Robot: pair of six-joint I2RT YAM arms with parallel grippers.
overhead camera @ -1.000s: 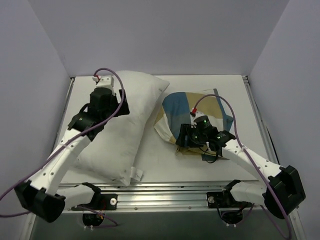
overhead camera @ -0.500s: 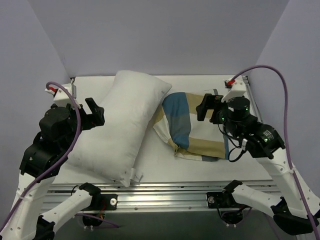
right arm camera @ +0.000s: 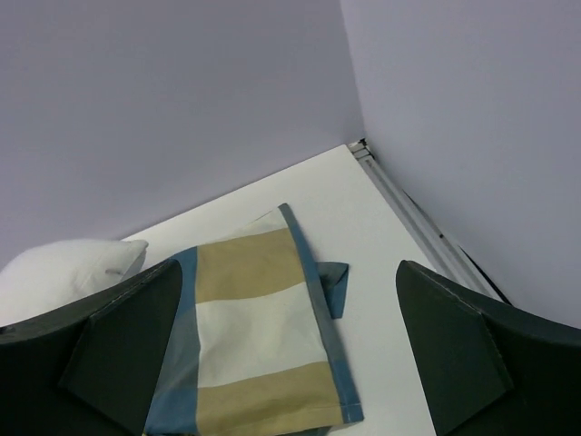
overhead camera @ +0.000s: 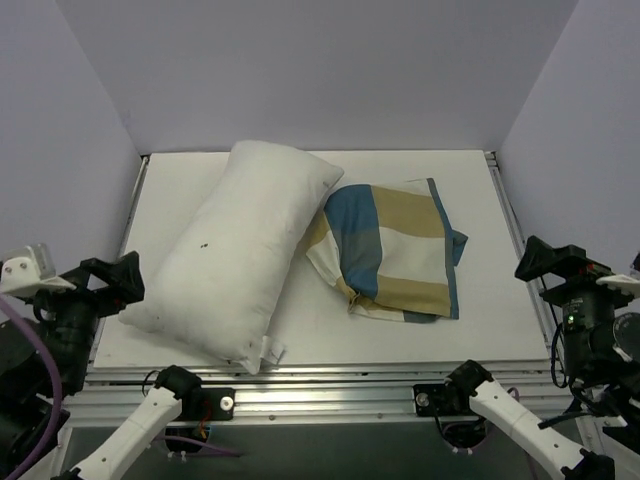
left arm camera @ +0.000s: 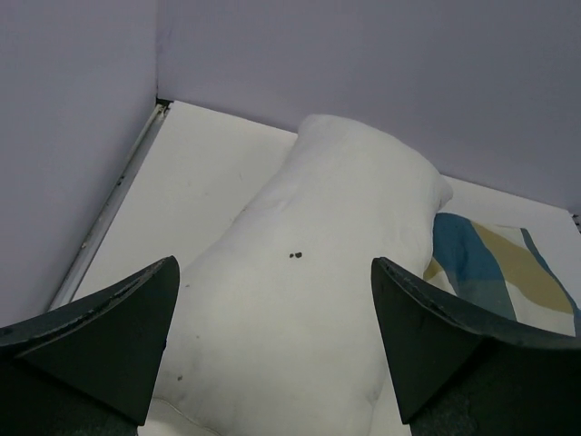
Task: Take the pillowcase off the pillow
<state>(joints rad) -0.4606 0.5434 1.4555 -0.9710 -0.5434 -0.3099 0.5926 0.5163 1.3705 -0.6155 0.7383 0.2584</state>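
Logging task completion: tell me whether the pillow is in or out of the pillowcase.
Out. The pillow lies bare, plain white all over; the pillowcase lies limp beside it, to its right.

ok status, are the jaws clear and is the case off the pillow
Left gripper, right gripper: jaws open, empty, at near corners. Pillowcase off, lying against the bare pillow. Nothing in the way.

Counted: one plump, plain white rectangular cushion (overhead camera: 235,255); one soft cloth cover in blue, tan and white blocks (overhead camera: 390,250); one white tabletop (overhead camera: 480,300); two black two-finger grippers, left gripper (left arm camera: 274,265) and right gripper (right arm camera: 289,268).
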